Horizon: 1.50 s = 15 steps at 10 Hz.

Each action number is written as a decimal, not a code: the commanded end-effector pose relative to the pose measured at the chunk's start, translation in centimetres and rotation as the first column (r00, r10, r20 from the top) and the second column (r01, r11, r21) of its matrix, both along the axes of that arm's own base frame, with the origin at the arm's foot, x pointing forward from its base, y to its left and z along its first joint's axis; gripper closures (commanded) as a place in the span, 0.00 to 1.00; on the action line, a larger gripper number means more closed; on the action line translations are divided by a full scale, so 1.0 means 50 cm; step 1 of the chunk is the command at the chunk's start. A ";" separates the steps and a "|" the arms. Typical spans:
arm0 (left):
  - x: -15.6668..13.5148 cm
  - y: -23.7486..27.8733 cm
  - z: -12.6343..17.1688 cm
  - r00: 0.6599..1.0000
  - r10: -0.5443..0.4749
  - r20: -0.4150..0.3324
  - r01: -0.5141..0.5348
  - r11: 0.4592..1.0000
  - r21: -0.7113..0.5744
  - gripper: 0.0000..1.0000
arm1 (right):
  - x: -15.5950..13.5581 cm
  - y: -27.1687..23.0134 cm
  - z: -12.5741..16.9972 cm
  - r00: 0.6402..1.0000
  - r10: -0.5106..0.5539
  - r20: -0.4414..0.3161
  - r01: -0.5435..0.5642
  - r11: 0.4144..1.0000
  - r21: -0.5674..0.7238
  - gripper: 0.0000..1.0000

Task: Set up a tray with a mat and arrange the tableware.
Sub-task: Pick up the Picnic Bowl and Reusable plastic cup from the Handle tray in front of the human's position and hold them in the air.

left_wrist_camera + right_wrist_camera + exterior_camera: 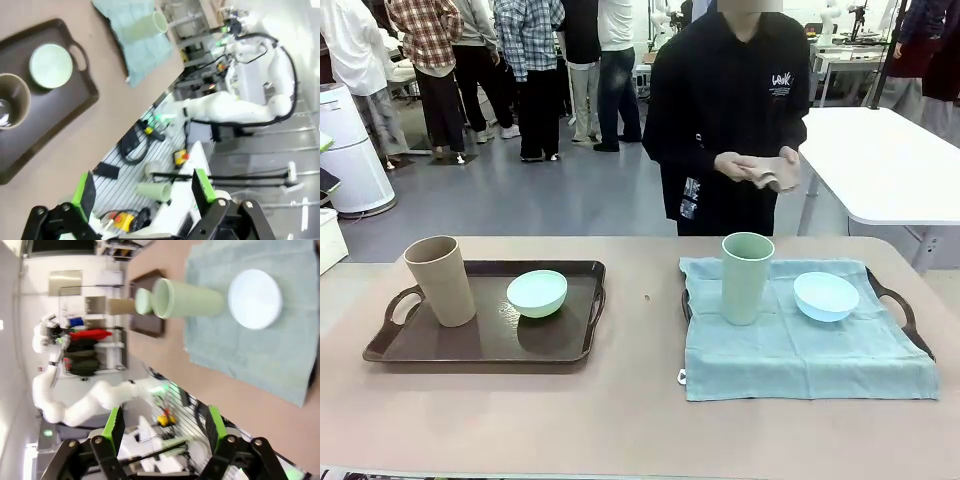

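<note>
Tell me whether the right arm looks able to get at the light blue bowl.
Probably yes: the right pincer is open, and the light blue bowl lies uncovered on the mat, apart from the pale green tumbler.

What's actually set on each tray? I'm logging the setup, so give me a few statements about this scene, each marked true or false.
1. The tan tumbler stands upright on the dark brown tray. True.
2. The mint green bowl rests on a cloth mat. False: the mint green bowl sits on the bare dark brown tray.
3. The pale green tumbler and the light blue bowl both sit on the blue-green cloth mat. True.
4. The left gripper is shut on a tumbler. False: the left gripper is open and holds nothing.
5. The person's hands rest on the table. False: they are held up in front of the body, off the table.
</note>
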State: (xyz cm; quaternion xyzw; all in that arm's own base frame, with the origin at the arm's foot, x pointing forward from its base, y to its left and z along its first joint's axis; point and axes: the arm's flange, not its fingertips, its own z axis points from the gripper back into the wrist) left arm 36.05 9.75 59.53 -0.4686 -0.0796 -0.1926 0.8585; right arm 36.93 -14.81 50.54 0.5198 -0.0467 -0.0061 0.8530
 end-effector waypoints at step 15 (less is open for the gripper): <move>-0.019 0.164 -0.100 0.931 0.294 -0.214 -0.349 0.891 -0.291 0.00 | -0.005 -0.115 -0.034 0.969 -0.245 -0.038 0.247 0.941 0.230 0.15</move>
